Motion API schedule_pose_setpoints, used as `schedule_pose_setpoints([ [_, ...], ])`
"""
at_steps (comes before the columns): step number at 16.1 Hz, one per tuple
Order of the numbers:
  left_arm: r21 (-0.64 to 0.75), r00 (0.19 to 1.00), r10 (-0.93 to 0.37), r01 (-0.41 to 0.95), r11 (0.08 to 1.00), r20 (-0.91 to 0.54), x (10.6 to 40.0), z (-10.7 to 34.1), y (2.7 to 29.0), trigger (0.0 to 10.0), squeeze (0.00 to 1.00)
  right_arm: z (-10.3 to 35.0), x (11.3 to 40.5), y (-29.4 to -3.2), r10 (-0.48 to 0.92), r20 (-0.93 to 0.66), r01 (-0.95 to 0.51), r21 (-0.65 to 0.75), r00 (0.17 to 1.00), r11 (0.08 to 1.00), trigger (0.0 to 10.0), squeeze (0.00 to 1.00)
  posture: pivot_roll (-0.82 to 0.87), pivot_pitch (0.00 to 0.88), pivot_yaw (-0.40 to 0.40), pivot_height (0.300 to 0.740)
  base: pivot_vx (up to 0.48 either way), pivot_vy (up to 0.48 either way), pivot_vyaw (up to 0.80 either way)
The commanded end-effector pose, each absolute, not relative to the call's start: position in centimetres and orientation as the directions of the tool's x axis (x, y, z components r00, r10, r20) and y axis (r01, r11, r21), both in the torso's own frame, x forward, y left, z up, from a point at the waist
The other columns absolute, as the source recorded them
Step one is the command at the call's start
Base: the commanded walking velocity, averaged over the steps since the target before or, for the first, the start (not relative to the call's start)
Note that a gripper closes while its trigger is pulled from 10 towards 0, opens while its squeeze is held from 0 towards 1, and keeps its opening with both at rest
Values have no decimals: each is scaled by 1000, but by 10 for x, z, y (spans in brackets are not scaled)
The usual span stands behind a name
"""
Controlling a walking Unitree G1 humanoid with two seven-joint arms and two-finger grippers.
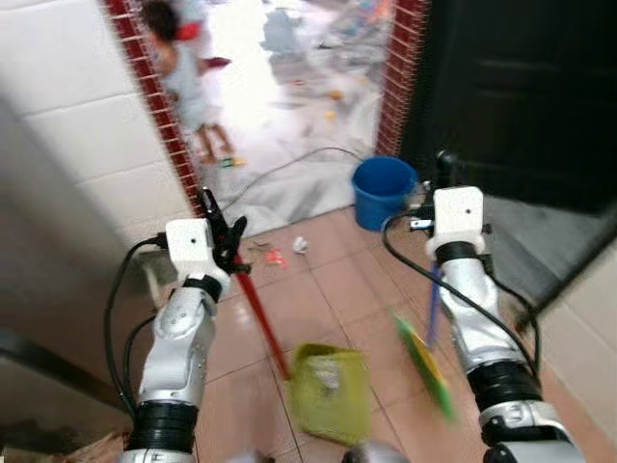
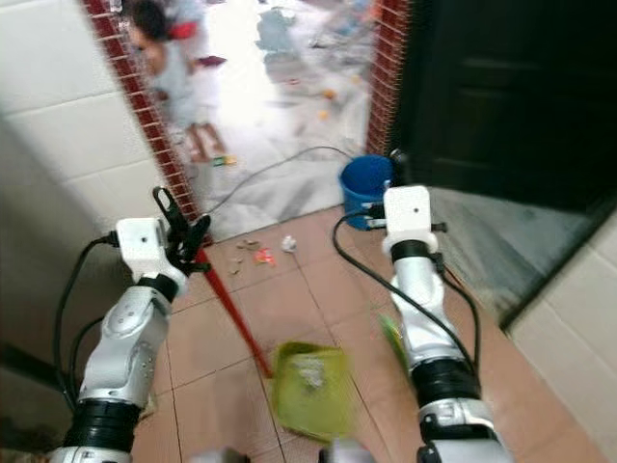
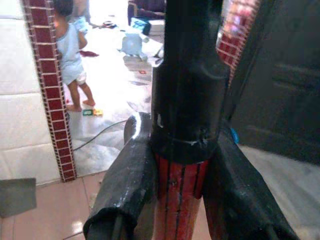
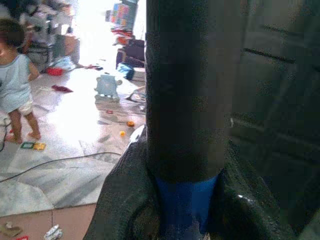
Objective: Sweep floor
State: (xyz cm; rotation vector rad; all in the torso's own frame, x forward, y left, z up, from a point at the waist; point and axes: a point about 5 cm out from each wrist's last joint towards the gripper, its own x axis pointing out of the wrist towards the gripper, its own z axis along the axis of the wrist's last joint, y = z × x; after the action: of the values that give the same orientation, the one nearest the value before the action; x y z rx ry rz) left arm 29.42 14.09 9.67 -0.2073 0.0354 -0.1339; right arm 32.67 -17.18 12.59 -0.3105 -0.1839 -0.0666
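Red dustpan handle (image 1: 260, 313) in left pincer (image 1: 224, 234)

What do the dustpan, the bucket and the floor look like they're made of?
Dustpan: likely thin plastic, uniform yellow-green, matte.
Bucket: probably moulded plastic, solid blue with a smooth rim.
Floor: glazed ceramic tile by the look, salmon squares with grout lines and a slight sheen.
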Motion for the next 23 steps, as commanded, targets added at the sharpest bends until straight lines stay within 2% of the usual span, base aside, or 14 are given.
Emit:
schedule_pose_setpoints([
  [1, -195, 992, -108, 117, 974, 59, 299, 115, 149, 10000, 0, 142, 331, -159, 3, 259, 76, -296, 966, 952, 10000, 0, -66, 8, 41, 740, 480, 0, 0],
  [23, -211, 995, -87, 96, 973, 49, 298, 114, 143, 10000, 0, 137, 332, -159, 18, 237, 62, -327, 971, 943, 10000, 0, -70, 6, 37, 740, 446, -12, 0],
])
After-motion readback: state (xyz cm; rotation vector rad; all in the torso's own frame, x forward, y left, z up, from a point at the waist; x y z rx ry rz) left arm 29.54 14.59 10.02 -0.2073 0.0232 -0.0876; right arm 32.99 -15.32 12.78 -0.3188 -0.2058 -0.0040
